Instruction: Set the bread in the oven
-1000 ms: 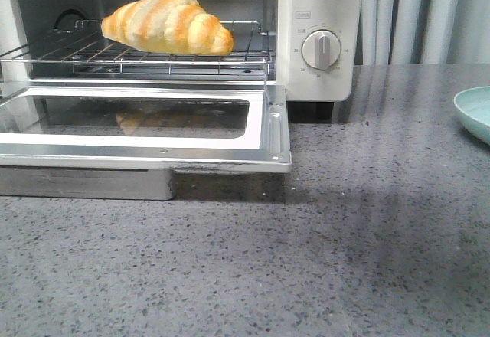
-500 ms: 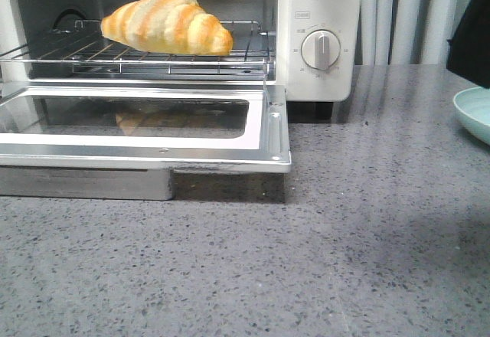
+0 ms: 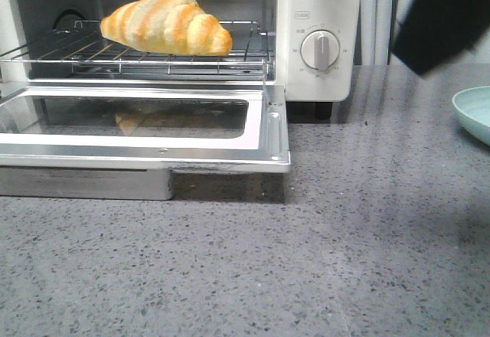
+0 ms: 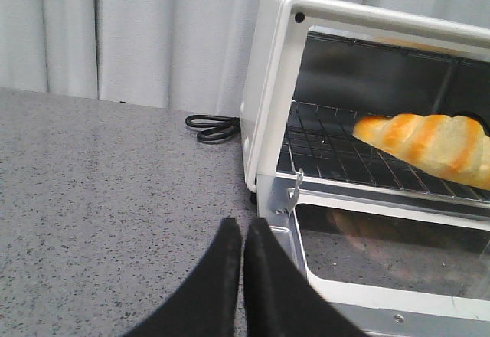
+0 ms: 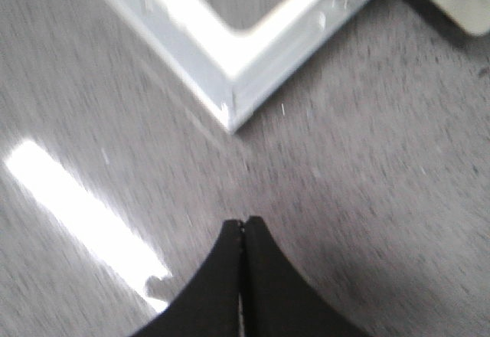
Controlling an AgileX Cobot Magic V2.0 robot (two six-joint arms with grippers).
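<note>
The grey speckled tabletop (image 3: 306,260) carries everything here. The oven (image 3: 318,38) stands at the far left part of the tabletop, white, with two round dials (image 3: 320,49) on its right side. Its door (image 3: 153,149) is folded down flat toward the near edge, and the glass window in it shows a faint reflection of the bread. Inside the oven a wire rack (image 3: 138,60) lies level, and the bread (image 3: 167,23) rests on this rack, lying along it with its tapered ends to left and right.

At the right edge of the tabletop a part of a pale green plate (image 3: 475,111) is visible. Behind the oven's left side a black cord (image 4: 213,129) lies on the tabletop near the curtain.

A dark blurred arm (image 3: 444,15) shows at the upper right in the front view. The left gripper (image 4: 243,233) has its two black fingers pressed together and holds nothing; it is near the left corner of the open door. The right gripper (image 5: 244,226) is also closed with nothing between its fingers, above the bare tabletop near the door's corner.
</note>
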